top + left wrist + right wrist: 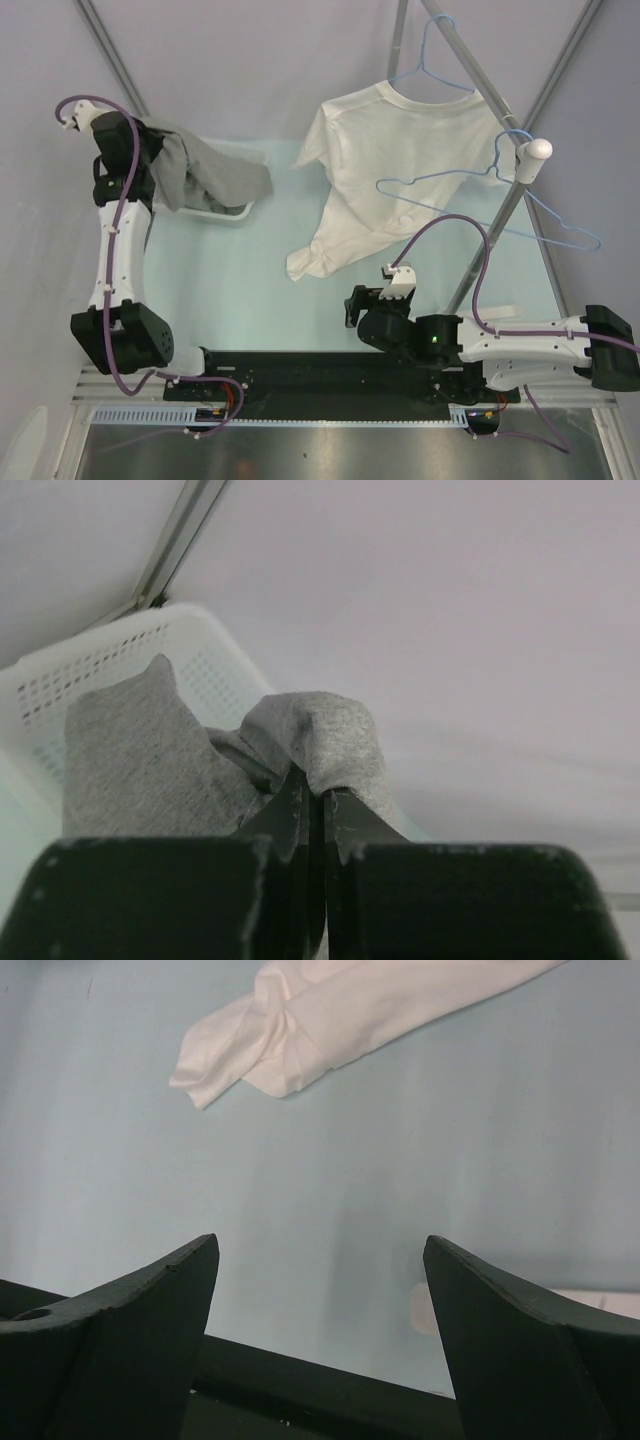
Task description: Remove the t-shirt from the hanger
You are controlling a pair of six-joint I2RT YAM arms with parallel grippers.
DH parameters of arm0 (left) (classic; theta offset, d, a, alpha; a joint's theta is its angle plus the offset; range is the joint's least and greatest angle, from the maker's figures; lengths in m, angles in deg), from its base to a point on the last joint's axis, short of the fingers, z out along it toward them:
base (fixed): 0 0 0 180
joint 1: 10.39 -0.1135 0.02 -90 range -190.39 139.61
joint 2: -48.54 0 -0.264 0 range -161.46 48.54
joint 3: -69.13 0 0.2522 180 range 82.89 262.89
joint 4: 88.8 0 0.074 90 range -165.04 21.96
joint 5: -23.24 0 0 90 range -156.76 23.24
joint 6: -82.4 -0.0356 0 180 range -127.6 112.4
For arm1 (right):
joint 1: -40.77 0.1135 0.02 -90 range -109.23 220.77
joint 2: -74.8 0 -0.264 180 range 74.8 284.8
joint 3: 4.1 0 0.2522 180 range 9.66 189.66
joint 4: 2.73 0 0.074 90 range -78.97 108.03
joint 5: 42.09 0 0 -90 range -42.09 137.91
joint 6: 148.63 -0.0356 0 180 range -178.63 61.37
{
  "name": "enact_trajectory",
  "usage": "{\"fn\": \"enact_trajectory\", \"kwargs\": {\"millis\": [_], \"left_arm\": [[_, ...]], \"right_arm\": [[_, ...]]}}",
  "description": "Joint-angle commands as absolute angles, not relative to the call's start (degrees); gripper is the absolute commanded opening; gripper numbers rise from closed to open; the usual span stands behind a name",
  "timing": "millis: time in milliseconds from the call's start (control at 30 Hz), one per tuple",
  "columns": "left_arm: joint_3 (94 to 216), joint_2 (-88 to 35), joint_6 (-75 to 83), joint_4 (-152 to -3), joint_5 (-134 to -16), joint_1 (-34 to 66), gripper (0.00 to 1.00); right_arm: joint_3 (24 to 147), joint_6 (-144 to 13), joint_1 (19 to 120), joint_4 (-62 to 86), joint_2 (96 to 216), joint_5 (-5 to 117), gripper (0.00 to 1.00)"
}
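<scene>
Spread wide and empty, the right gripper (pixel 318 1250) is held low over the table (pixel 480 1160), and the trailing hem of the white t-shirt (pixel 330 1005) is seen ahead and slightly left. The shirt is hung on a blue hanger (pixel 432 70) at the far right, its long axis running from the collar down toward that gripper, which is judged the nearer. The left gripper (pixel 318 795) is clamped on a grey garment (pixel 130 765) over a white basket (pixel 70 675), well apart.

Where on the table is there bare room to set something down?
Bare table runs down the middle, between the white basket and the white t-shirt. The right side is crowded: t-shirt, rack pole, open right end effector.
</scene>
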State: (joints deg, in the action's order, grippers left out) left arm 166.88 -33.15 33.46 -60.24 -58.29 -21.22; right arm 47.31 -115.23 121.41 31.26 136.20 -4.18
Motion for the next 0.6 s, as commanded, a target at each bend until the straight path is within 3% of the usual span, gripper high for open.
{"fn": "enact_trajectory", "kwargs": {"millis": [0, 567], "left_arm": [[173.1, -34.2, 34.1, -64.8, -60.0, -21.4, 0.00], [172.4, -31.8, 26.5, -69.5, -58.7, -19.5, 0.00]], "right_arm": [[48.4, -116.4, 121.9, 29.2, 136.6, -6.1, 0.88], [48.2, -117.3, 121.9, 29.5, 136.9, -5.8, 0.89]]}}
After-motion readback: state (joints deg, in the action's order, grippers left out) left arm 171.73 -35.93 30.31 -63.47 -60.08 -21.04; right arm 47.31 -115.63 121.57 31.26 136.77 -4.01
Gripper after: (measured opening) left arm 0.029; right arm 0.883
